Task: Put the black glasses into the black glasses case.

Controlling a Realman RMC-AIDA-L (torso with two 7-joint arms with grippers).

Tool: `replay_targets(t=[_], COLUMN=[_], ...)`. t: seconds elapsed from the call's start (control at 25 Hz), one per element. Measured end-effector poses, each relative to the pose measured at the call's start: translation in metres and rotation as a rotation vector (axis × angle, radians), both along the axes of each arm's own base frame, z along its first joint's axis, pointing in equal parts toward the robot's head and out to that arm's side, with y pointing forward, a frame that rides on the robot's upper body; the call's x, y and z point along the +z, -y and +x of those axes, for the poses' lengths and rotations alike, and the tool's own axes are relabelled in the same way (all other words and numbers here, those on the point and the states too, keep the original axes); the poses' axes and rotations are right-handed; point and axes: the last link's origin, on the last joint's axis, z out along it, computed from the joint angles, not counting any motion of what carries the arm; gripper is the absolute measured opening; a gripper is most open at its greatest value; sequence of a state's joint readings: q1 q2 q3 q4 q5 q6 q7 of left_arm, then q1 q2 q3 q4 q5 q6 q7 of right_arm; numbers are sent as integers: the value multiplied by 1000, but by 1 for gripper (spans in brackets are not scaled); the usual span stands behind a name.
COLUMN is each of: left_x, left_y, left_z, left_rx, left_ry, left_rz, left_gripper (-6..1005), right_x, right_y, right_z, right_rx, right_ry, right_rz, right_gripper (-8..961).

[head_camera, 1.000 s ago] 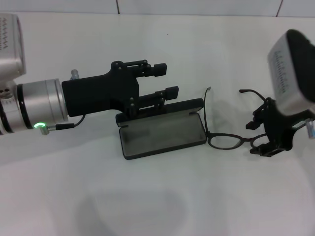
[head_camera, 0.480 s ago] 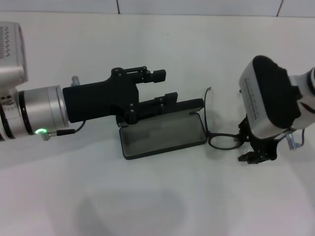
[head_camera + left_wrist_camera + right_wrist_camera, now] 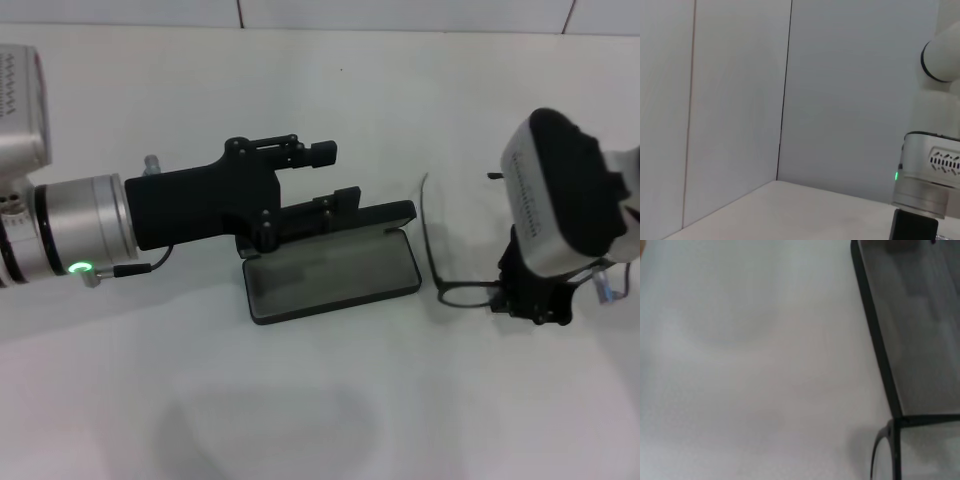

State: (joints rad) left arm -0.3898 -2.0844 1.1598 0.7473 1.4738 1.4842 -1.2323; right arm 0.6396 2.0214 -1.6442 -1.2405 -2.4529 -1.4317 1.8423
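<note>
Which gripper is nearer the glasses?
Right. The right gripper is at the glasses, over the frame's right half. The left gripper is open and apart from them, at the case, with one finger high above the raised lid.

The left arm ends in a silver-grey ribbed cylinder with a small green light on its lower edge and a thin black cable running beside it. Ahead of that sits a flat matte-black block, then the left gripper [image 3: 330, 175], two slim black fingers on jointed links with visible pivot screws. The right arm carries a pale grey housing with a black rounded cap and rows of small vent slots; the black right gripper [image 3: 535, 300] hangs beneath it.
</note>
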Motion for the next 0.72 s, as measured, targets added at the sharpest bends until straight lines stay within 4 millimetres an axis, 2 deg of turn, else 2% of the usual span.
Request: replay_targets(t=[0.2, 0.36, 0.48, 0.72], left_x=[8, 15, 15, 10], left_y=[6, 15, 19, 19], left_z=[2, 1, 5, 18], left_rx=[-20, -50, -91, -160], left_ry=[49, 122, 171, 218], left_rz=[-20, -15, -22, -40], left_gripper=[566, 565, 564, 564], right_x=[28, 44, 41, 27], right_y=[7, 19, 26, 27], right_z=[-4, -6, -2, 12], right_rx=[-6, 33, 11, -74], right_ry=[-92, -321, -565, -870], right_rz=[34, 11, -47, -86], right_gripper=[113, 113, 113, 113])
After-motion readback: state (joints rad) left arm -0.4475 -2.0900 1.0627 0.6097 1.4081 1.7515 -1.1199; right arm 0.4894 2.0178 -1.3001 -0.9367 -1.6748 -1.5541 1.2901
